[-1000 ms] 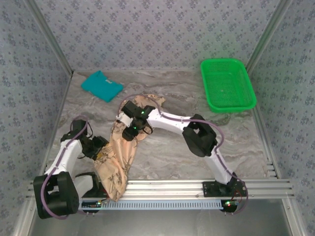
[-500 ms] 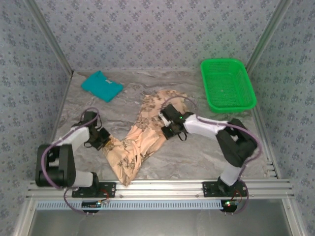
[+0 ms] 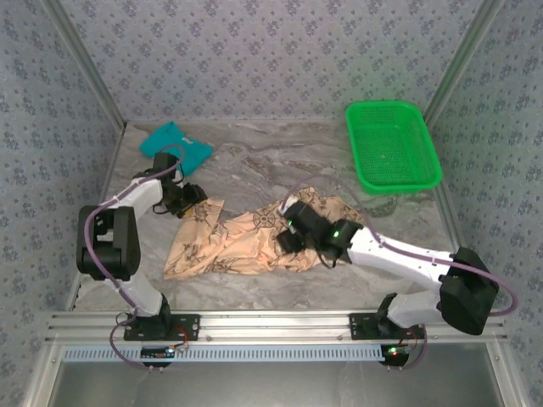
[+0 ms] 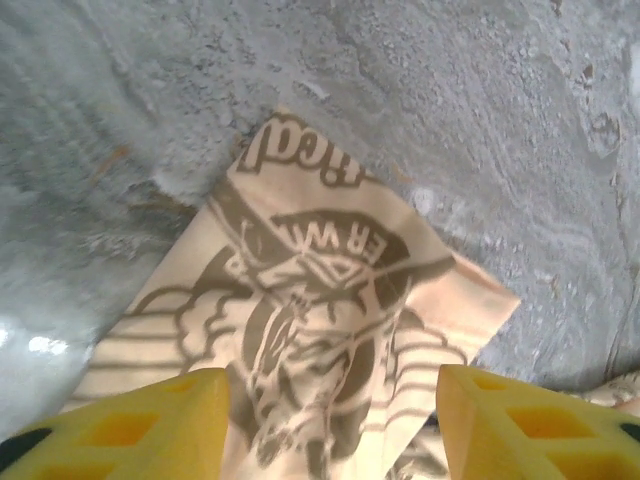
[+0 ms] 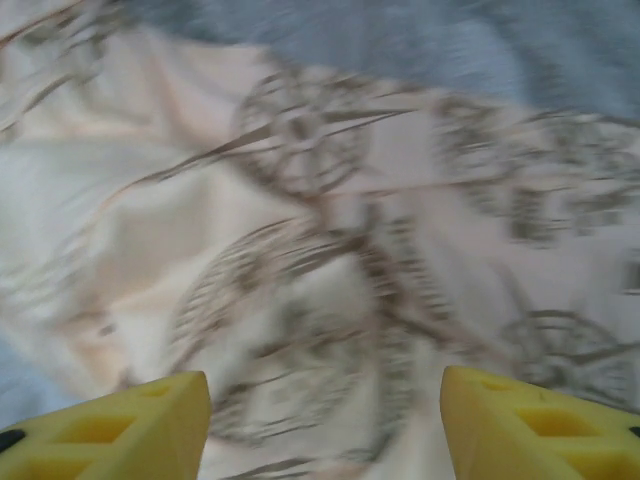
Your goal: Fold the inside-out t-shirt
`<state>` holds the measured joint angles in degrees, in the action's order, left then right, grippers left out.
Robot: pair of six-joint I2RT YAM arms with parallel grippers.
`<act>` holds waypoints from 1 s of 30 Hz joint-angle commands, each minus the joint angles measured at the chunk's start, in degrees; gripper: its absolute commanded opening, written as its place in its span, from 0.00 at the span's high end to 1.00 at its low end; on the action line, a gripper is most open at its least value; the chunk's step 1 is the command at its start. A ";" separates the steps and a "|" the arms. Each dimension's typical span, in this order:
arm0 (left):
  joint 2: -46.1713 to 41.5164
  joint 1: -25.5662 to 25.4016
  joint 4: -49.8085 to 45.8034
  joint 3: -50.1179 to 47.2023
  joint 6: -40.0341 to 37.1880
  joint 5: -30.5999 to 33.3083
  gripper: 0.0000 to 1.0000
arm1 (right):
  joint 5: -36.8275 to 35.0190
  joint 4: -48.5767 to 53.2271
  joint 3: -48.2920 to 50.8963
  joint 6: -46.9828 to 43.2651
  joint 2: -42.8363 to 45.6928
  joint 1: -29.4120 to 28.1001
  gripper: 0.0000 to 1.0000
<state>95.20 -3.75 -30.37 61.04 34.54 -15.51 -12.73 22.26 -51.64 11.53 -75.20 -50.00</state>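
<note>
The inside-out t-shirt, peach-beige with dark compass prints, lies rumpled and spread crosswise on the marble table. My left gripper is at the shirt's far left corner. In the left wrist view its yellow fingers stand wide apart over a flat printed corner of the shirt, gripper open. My right gripper hovers over the shirt's right half. The right wrist view is blurred, but it shows the gripper open above bunched cloth, with nothing pinched.
A folded teal shirt lies at the back left, just beyond the left gripper. A green basket sits at the back right. The metal rail runs along the near edge.
The shirt was dragged from a bunch hanging at the near left edge out into a wide spread. The left gripper went farther back, the right gripper right and nearer. Both shut, then opened.
</note>
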 commanded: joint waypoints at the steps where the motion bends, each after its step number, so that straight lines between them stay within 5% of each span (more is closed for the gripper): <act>1: -4.86 0.16 -6.86 1.57 -2.81 6.85 0.35 | -1.09 4.77 -6.03 -0.40 -3.04 10.39 0.35; 8: -1.13 -0.27 -4.36 -1.69 -2.68 11.41 0.33 | 9.88 8.72 -18.74 6.60 -18.01 25.11 0.31; 16: 3.50 -2.18 0.60 3.10 -5.02 11.21 0.26 | 16.92 10.36 -23.88 10.09 -28.69 25.24 0.33; 24: 11.48 -4.70 3.91 5.01 -6.94 8.94 0.29 | 15.39 9.48 -21.19 14.75 -31.06 24.39 0.36; 26: 12.93 -5.43 3.55 6.41 -8.05 9.26 0.37 | 15.08 9.74 -21.52 14.13 -31.50 24.28 0.37; 30: 15.10 -6.28 2.08 8.98 -11.56 7.76 0.96 | 15.10 10.57 -22.56 12.70 -30.80 24.84 0.41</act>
<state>107.83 -9.04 -28.18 68.90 26.41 -5.23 2.17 31.29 -73.25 24.43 -106.10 -25.26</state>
